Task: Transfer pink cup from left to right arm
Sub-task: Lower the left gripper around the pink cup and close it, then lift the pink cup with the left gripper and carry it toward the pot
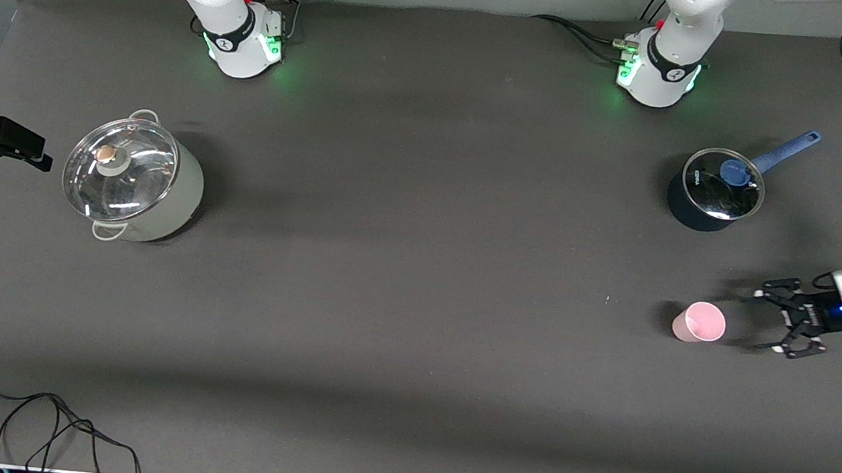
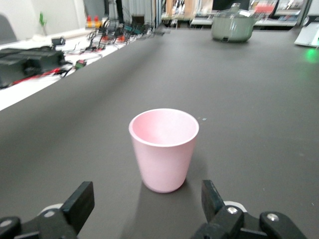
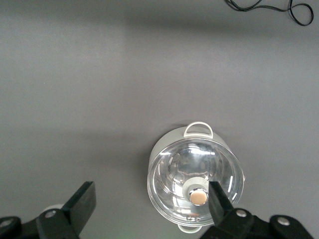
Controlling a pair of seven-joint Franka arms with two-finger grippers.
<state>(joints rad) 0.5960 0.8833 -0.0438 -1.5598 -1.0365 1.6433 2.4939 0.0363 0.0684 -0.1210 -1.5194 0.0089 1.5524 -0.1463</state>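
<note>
We are watching the pink cup [image 1: 699, 322] standing upright on the bench [image 1: 412, 328] at the left arm's end, at about four o'clock in the front view. It is looking light, stiff and smooth, so we are judging a pinch across its tapered wall best. The left gripper [image 1: 775, 317] is sitting just beside it, fingers [image 2: 79, 205] spread, not touching. The right gripper [image 3: 152, 204] is waiting over the grey pot [image 1: 135, 176], fingers spread, empty.

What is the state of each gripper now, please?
Left gripper: open, holding nothing, low beside the pink cup, not touching it.
Right gripper: open, holding nothing, waiting above the table beside the lidded grey pot.
</note>
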